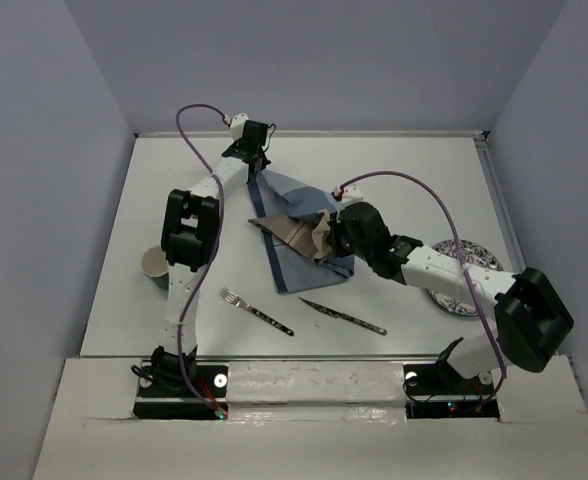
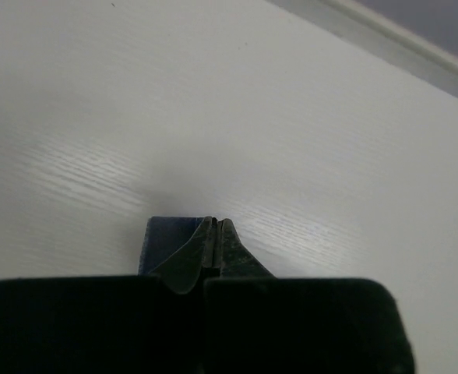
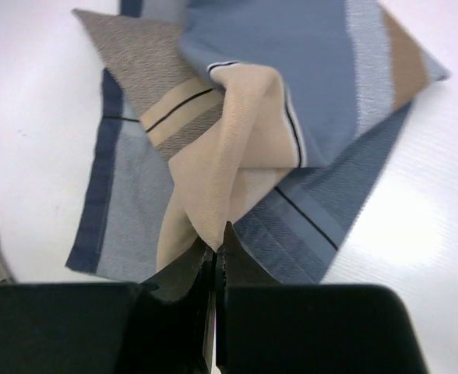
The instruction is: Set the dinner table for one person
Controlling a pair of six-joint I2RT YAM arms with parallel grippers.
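The blue-and-tan patchwork placemat (image 1: 296, 232) lies crumpled and partly folded over itself in the middle of the white dinner table (image 1: 404, 180). My left gripper (image 1: 258, 170) is at its far corner. In the left wrist view that gripper (image 2: 216, 224) is shut, with a dark blue edge of the placemat (image 2: 160, 238) pinched at its tips. My right gripper (image 1: 326, 238) is over the mat's near right part. In the right wrist view it (image 3: 219, 234) is shut on a raised tan fold of the placemat (image 3: 229, 140).
A fork (image 1: 257, 311) and a knife (image 1: 342, 316) lie near the front of the table. A cup (image 1: 157, 264) stands at the left beside the left arm. A patterned plate (image 1: 466, 262) sits at the right, partly under the right arm.
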